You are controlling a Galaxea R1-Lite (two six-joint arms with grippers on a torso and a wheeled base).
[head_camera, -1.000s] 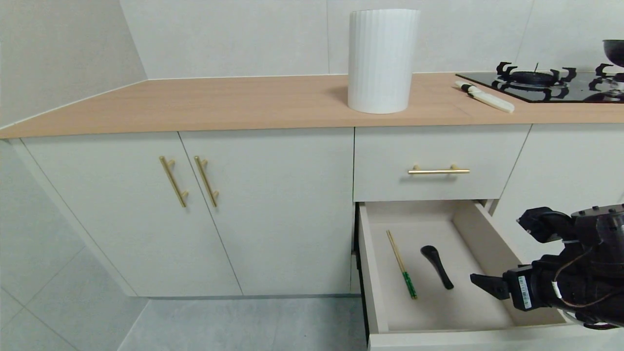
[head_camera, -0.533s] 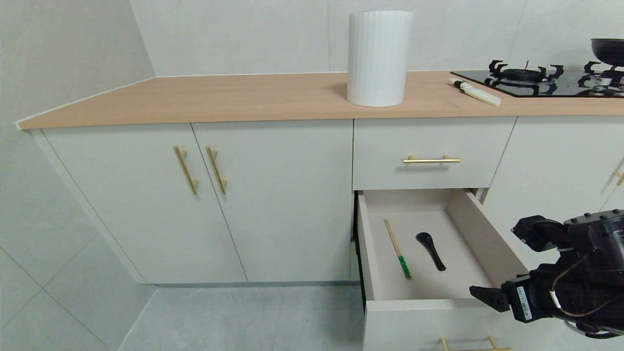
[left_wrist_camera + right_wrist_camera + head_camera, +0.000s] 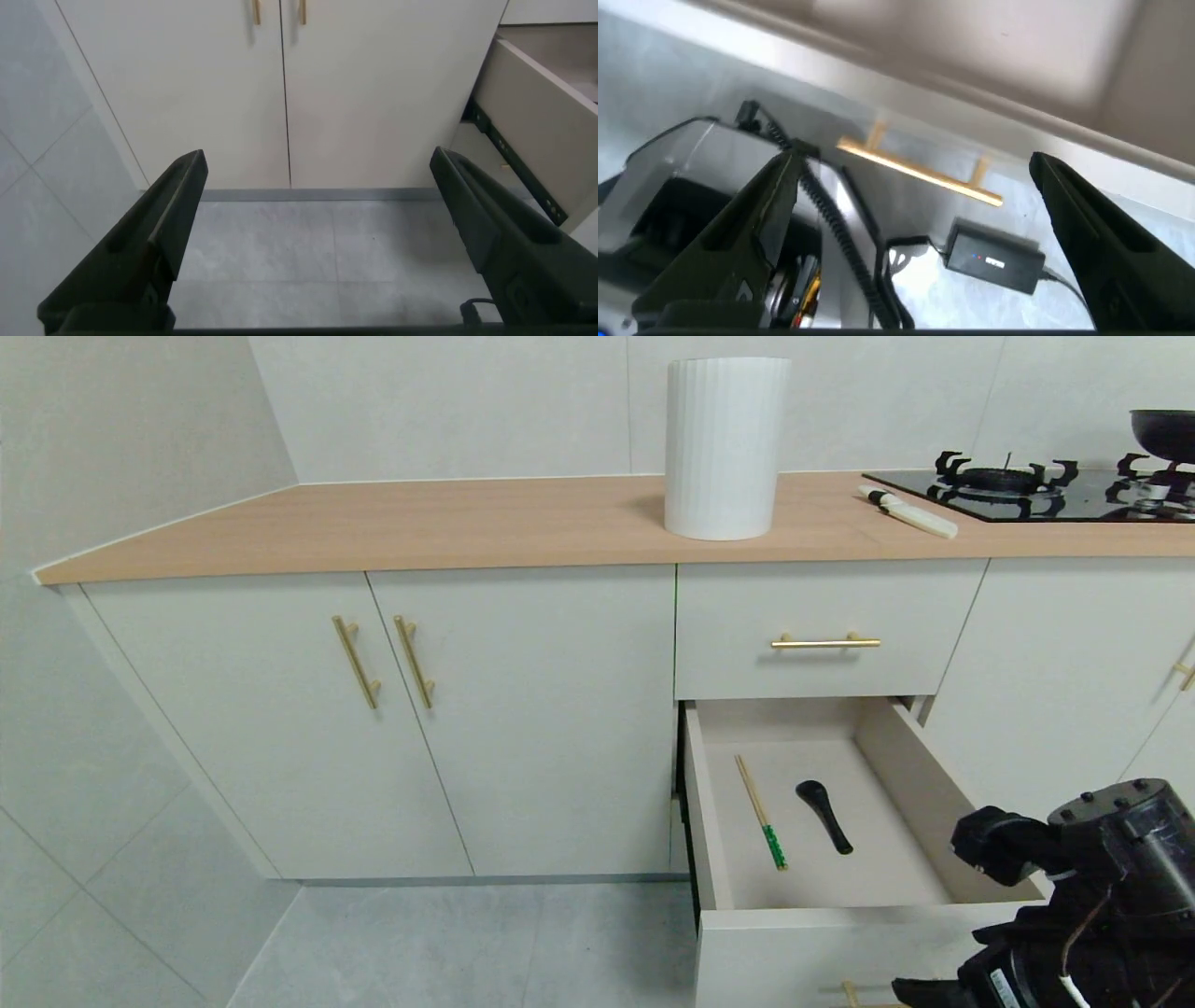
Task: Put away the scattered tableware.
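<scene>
Lower drawer [image 3: 910, 775] is pulled out, below the shut top drawer [image 3: 822, 607]. Contents, flat on the bottom:
- chopsticks [image 3: 761, 812]: pair together, lengthwise near the drawer's left wall, green ends toward the front
- black spoon [image 3: 823, 816]: just beside them to the right, not touching, bowl toward the back

Knife [image 3: 907, 513] lies on the table [image 3: 420, 523], next to the hob [image 3: 1027, 490] edge. White ribbed cylinder [image 3: 721, 446] stands upright on the table above the drawers, well apart from the knife.

R jaws: spread wide, nothing between. They sit low in front of the lower drawer's front panel, pointed at its gold handle [image 3: 920, 173], no contact.

L jaws: spread wide, nothing between. They're low over the floor [image 3: 308, 271], facing the cabinet doors [image 3: 280, 84], w/ the open drawer's side off to one edge.
</scene>
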